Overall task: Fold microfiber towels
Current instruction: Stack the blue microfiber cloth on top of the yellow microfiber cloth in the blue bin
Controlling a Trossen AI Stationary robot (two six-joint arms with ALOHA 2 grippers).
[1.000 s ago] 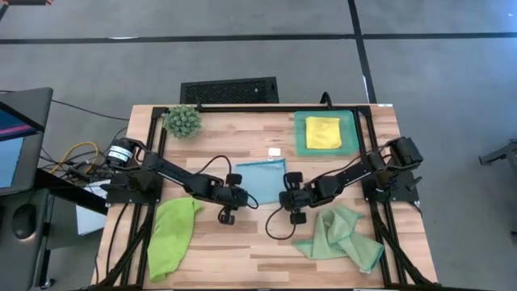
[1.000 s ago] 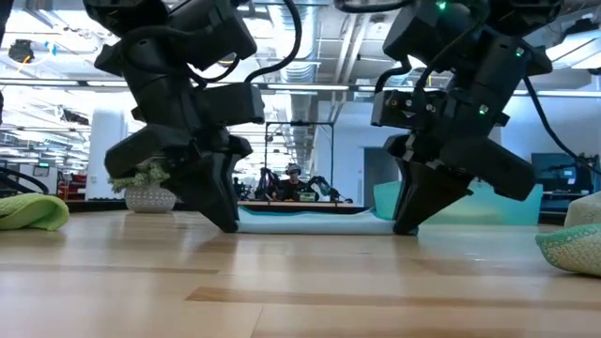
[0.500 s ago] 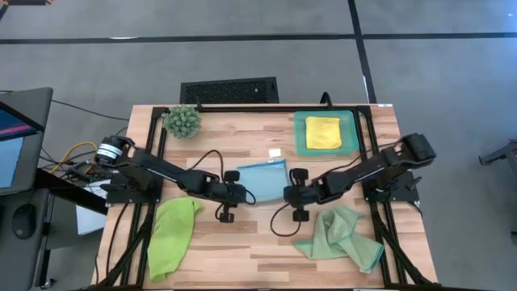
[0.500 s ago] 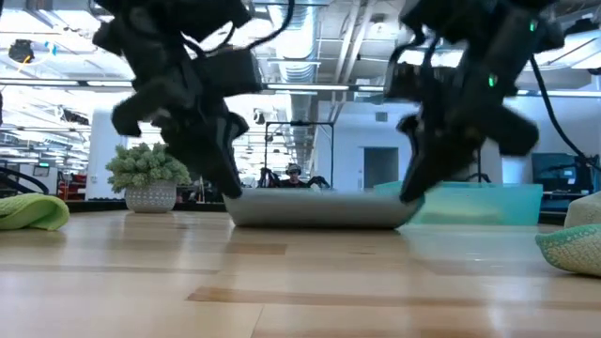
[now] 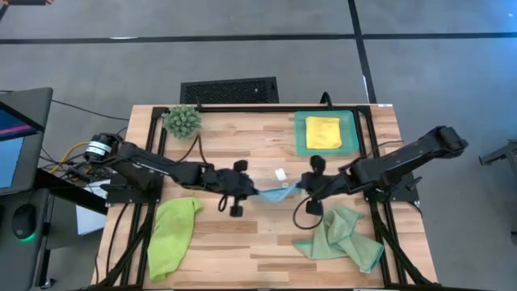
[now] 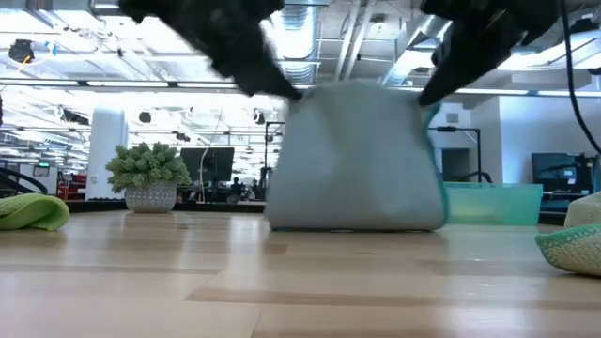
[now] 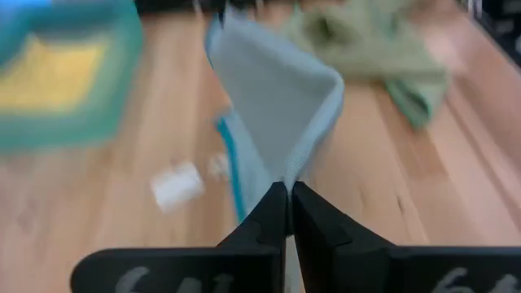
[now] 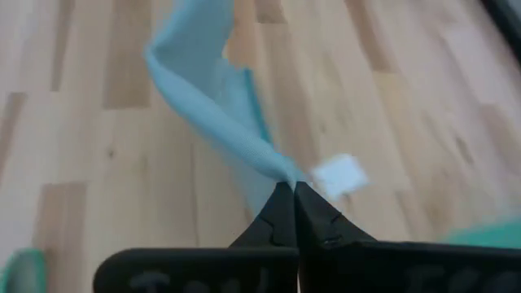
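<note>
— Wooden worktop [image 5: 242, 250] fills my overhead feed. What's lying on it?

— Lime green towel [image 5: 171, 236] crumpled near the left edge, pale sage towel [image 5: 341, 236] bunched near the right. At the far right sits the teal tray [image 5: 300, 137] with the yellow towel [image 5: 322, 132] folded inside.

— And the light blue towel [image 6: 357, 160]?

— I see it at mid-worktop, hanging between the arms, its lower edge touching the wood. The left gripper [image 7: 287, 194] has its fingers pinched shut on one corner; the right gripper [image 8: 291, 194] is clamped on the other.

— Anything smaller?

— A white tag [image 5: 280, 174] beside it.
</note>
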